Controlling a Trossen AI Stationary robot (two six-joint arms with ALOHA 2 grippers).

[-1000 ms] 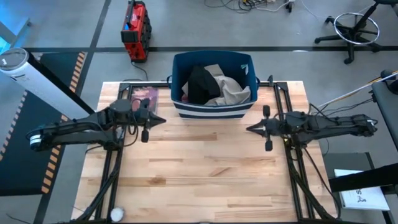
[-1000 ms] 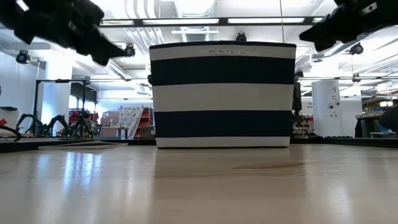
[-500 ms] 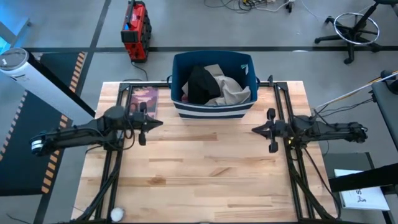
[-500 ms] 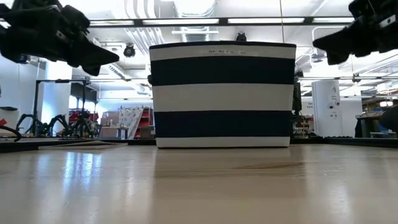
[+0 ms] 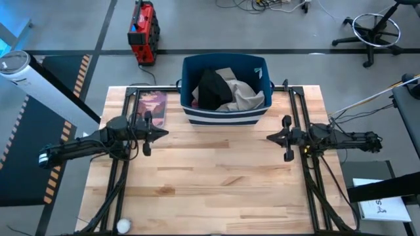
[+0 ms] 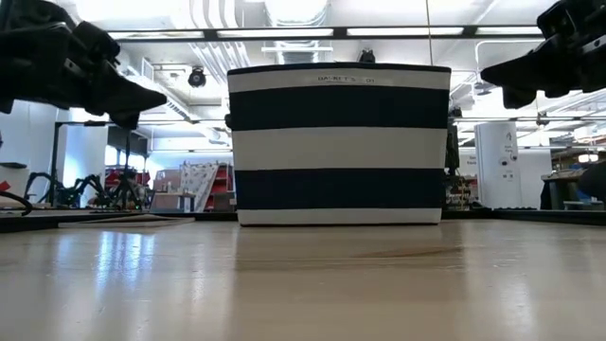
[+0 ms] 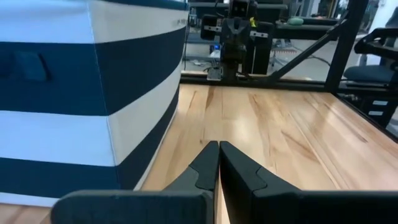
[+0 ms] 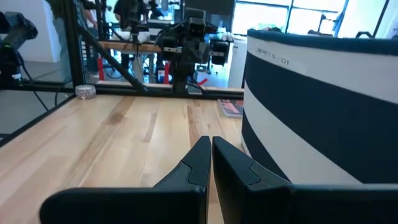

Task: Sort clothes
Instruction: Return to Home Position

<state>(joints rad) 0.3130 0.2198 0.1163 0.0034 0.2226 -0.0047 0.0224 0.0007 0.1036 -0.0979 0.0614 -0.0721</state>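
The clothes (image 5: 223, 88), black, beige and pale pieces, lie piled inside the navy blue bin with white stripes (image 5: 225, 115) at the table's far middle. My left gripper (image 5: 165, 132) is shut and empty above the table, left of the bin; its fingertips (image 7: 218, 148) touch each other. My right gripper (image 5: 270, 137) is shut and empty above the table, right of the bin, fingertips (image 8: 210, 144) together. Both point toward the table's middle.
A flat dark pink-printed book (image 5: 151, 105) lies on the table's far left, beside the bin. The bin (image 6: 338, 142) stands on the table's far part; bare wood (image 5: 216, 177) spreads across the middle and near side. Dark frame rails (image 5: 307, 170) run along both sides.
Both arms have drawn back from the table's middle: my left gripper toward the table's left and near edge, my right gripper toward the right edge. Both have come down a little. The bin and the clothes have stayed where they were.
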